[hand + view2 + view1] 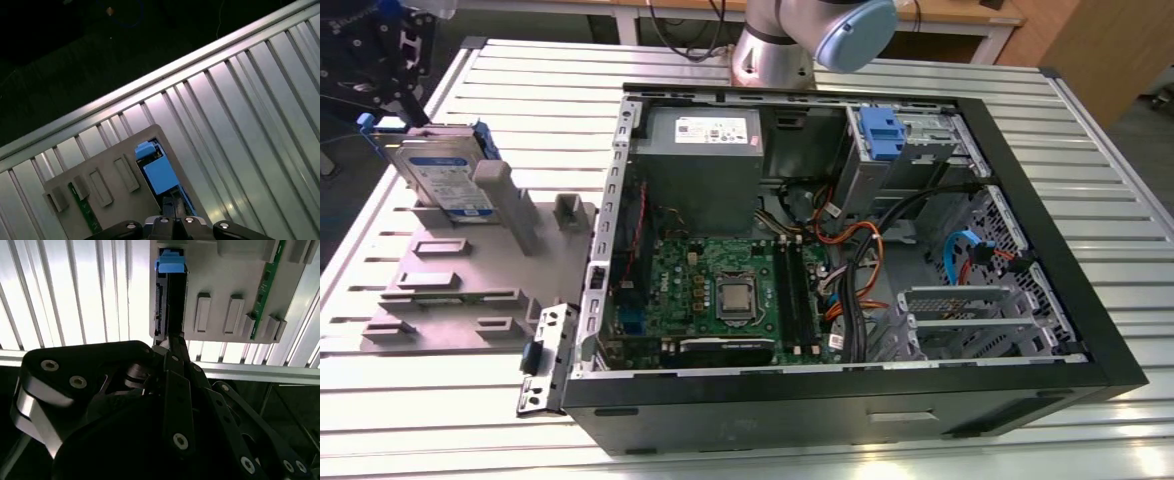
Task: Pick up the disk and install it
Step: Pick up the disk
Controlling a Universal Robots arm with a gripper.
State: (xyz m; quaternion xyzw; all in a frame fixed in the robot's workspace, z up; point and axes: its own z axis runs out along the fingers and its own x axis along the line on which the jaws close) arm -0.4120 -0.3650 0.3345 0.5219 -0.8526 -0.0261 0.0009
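- Far left of the exterior view: my gripper (394, 100) stands directly above the disk (447, 180). The disk stands upright on its edge in a grey holder (454, 300), which lies on the slatted metal table (467, 410).
- Both wrist views look down the disk edge-on, blue rail (170, 262) uppermost. My tip sits at its near end. I cannot confirm contact.
- Jaws: they are shut, but I cannot tell whether they are closed on anything.
- Step in hand, in my judgement: the pick-up. The disk sits fully in the holder, unlifted, so no part of the install is done.
- Centre: the open computer case (854, 405) lies on its side just beside the holder. The power-supply box (700, 160) is at its far end, and the motherboard (720, 290) is nearer the camera.
- Right of centre: a bundle of orange and black cables (854, 250) crosses the case floor.
- Right: the drive cage (927, 135), fitted with a blue tab, sits in the far corner of the case, well apart from the disk.
- Requirement, as a judgement: freeing the disk calls for a square hold on its two flat faces. It also calls for a straight pull along the holder's posts, as a tilt could bind it.
- Risk, as a judgement: the path to the cage passes over the case wall and near the cables, so the carry needs clearance.
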